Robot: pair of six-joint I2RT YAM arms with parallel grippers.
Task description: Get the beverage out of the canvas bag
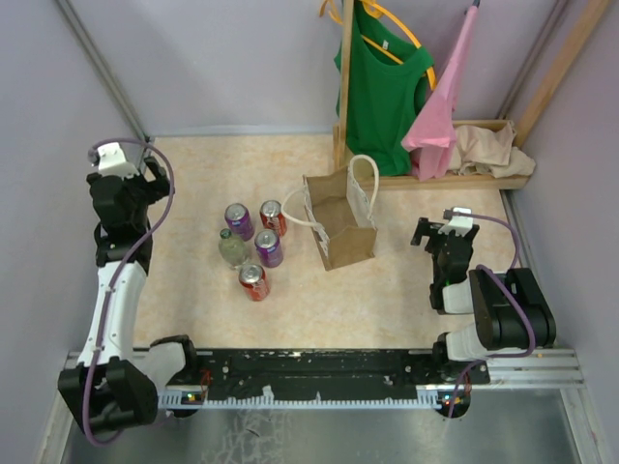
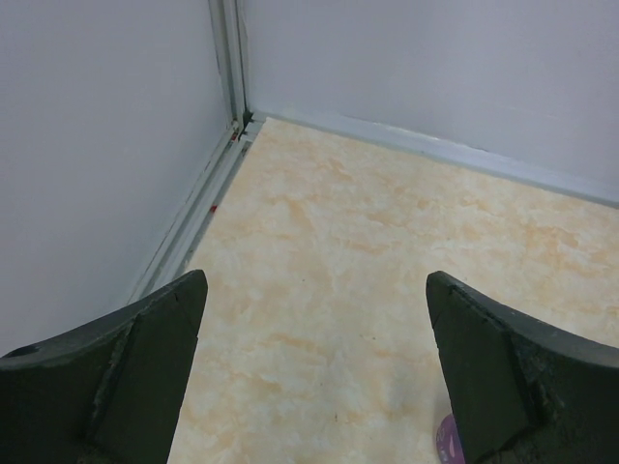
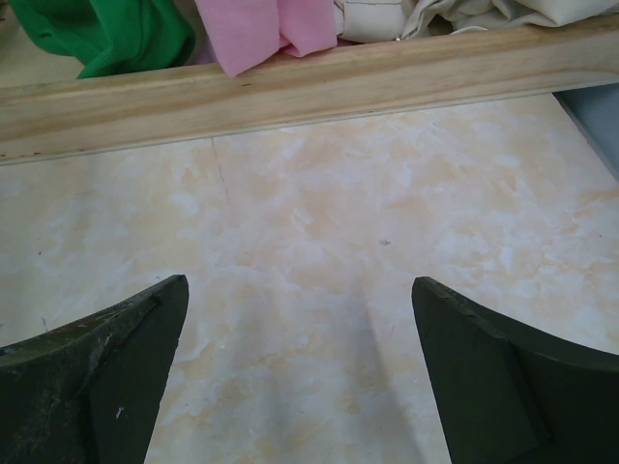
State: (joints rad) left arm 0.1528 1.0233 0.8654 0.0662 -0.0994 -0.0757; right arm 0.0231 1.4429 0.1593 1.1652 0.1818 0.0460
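The tan-brown canvas bag (image 1: 340,224) stands upright mid-table, one cream rope handle arching up and the other drooping over its left side. Its inside is visible, and no beverage shows in it. Just left of it stand two purple cans (image 1: 239,220), two red cans (image 1: 273,217) and a clear bottle (image 1: 230,248). My left gripper (image 1: 135,182) (image 2: 314,280) is open and empty, far left of the bag, over bare table near the back-left corner. My right gripper (image 1: 435,235) (image 3: 298,282) is open and empty, to the right of the bag, facing the wooden rack base (image 3: 290,92).
A wooden clothes rack (image 1: 343,87) stands behind the bag with a green shirt (image 1: 382,87) and a pink garment (image 1: 440,116). A beige cloth heap (image 1: 488,150) lies on its base. Walls enclose the table on three sides. A purple can top (image 2: 447,440) shows by my left gripper's right finger.
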